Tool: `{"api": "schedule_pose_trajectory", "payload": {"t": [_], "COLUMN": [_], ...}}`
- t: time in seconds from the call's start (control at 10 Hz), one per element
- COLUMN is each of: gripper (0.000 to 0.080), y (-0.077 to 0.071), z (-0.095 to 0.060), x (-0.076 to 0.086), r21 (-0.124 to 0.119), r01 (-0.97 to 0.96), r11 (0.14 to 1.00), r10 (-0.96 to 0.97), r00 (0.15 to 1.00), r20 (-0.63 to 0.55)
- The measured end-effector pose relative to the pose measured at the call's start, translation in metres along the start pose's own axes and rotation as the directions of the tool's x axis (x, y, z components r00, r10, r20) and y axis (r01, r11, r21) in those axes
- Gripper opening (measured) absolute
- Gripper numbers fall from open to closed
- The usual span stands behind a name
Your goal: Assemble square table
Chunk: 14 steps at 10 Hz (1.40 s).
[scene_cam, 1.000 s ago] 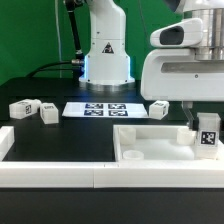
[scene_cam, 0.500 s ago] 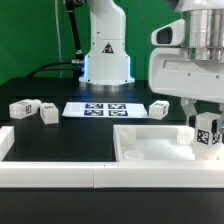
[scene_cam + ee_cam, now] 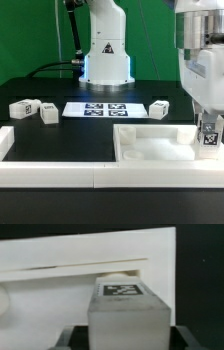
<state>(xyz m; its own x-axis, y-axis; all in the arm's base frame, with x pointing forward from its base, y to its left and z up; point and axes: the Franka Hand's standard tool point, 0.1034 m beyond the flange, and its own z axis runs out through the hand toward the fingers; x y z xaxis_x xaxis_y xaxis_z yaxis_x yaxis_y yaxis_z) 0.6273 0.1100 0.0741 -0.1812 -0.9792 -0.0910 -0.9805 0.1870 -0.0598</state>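
End effector (image 3: 208, 130) clamped on blocky white tagged leg (image 3: 125, 308), seemingly above smooth rimmed square tabletop (image 3: 150, 150)

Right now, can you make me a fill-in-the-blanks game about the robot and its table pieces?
1. The gripper is closed on a white tagged table ____.
2. ____ more legs lie loose on the black table.
3. The tabletop is coloured ____.
4. Two of the loose legs lie on the exterior view's ____ of the marker board.

Missing words: leg; three; white; left.
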Motion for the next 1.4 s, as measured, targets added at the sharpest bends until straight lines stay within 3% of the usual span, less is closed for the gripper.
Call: {"api": "schedule_pose_trajectory", "payload": {"t": [0.1,0.2,0.3,0.4,0.5,1.0,1.2,1.4], "gripper": [0.0386,0.0386,0.0566,0.0566,0.0632,0.0649,0.0649,0.0649], "y": [0.000,0.000,0.001,-0.001,-0.001,0.002,0.002,0.000], "z": [0.001,0.000,0.001,0.002,0.003,0.004,0.005,0.005], "x": [0.000,0.000,-0.001,-0.006,-0.011,-0.012,-0.012,-0.007], "r21": [-0.001,0.000,-0.001,0.021,0.046,0.041,-0.022,-0.046], "r01": [-0.023,-0.004,0.040,0.208,0.388,0.670,0.940,0.995], "r11": [1.000,1.000,0.999,0.978,0.920,0.742,0.341,0.085], "r10": [0.023,0.004,-0.040,-0.208,-0.388,-0.669,-0.938,-0.994], "r00": [1.000,1.000,0.999,0.978,0.922,0.743,0.338,0.081], "r20": [0.000,0.000,0.000,-0.005,-0.013,-0.032,-0.080,-0.074]}}
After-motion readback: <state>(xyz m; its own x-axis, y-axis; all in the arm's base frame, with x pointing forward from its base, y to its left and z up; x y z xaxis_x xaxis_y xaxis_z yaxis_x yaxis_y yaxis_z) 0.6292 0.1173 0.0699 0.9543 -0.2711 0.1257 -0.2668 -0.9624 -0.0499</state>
